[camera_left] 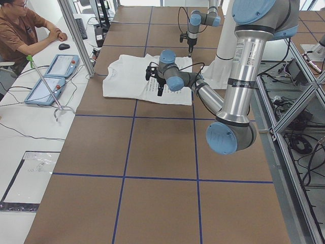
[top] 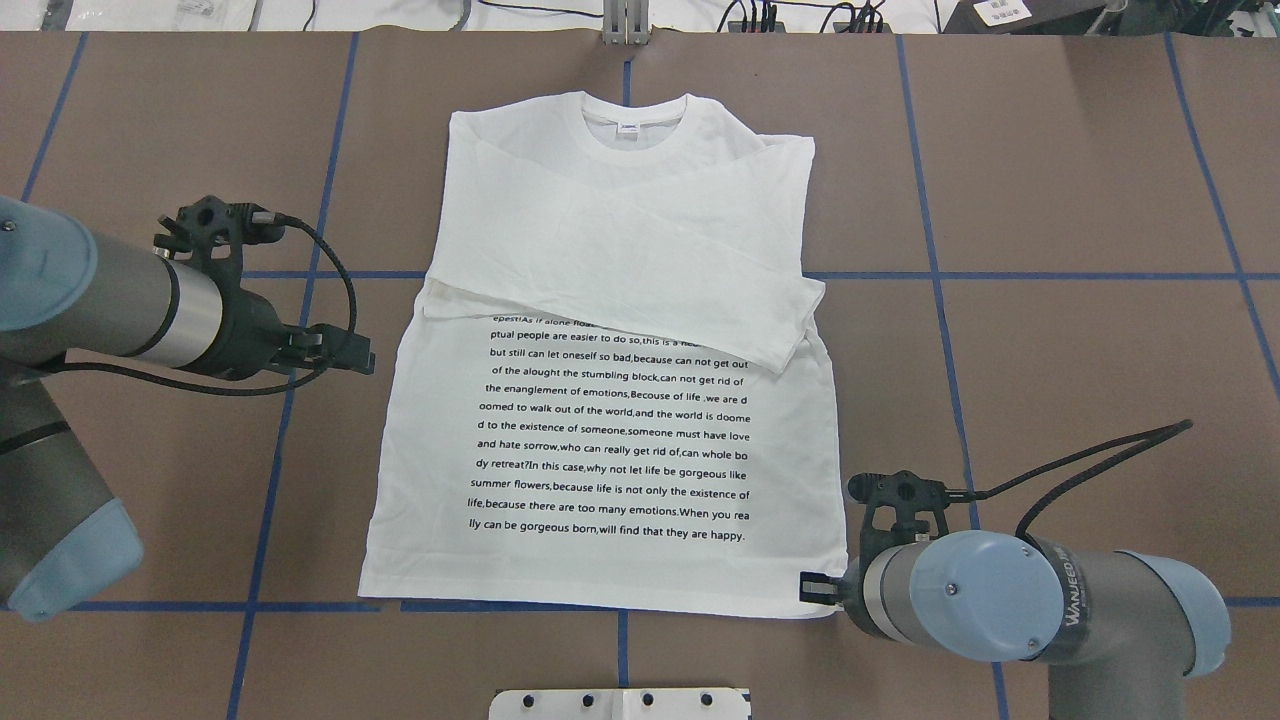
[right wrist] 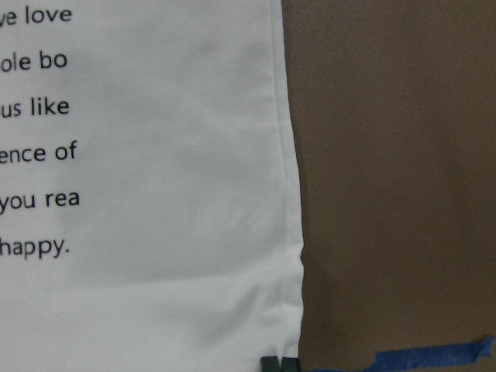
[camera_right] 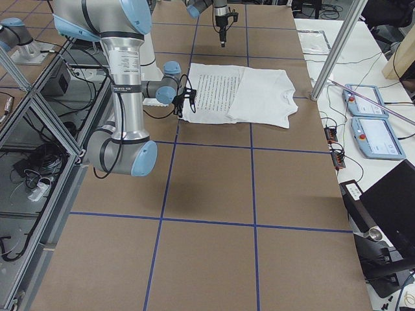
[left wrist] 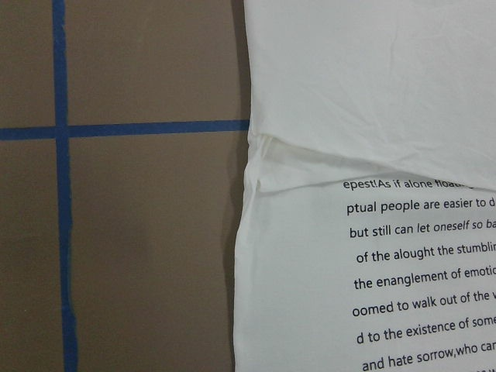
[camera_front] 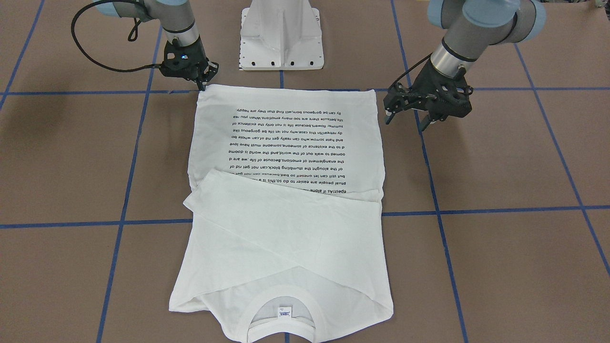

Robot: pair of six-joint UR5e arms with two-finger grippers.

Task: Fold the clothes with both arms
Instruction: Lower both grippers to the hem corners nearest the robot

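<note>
The white shirt (camera_front: 286,228) lies flat on the table, black text side up, both sleeves folded across the chest, collar (top: 628,120) on the far side from me. My right gripper (camera_front: 202,85) points down at the hem's right corner (top: 815,588). In the right wrist view its fingertips (right wrist: 271,364) sit close together on the shirt's corner (right wrist: 155,232). My left gripper (camera_front: 405,119) hovers open beside the shirt's left edge (top: 355,355), apart from the cloth. The left wrist view shows that edge (left wrist: 256,170) with no fingers in sight.
The white metal pedestal (camera_front: 281,38) stands just behind the hem. The brown table surface (top: 1050,350) carries blue tape grid lines. An operator (camera_left: 20,30) sits at a side desk with two tablets (camera_left: 51,76) beyond the collar side.
</note>
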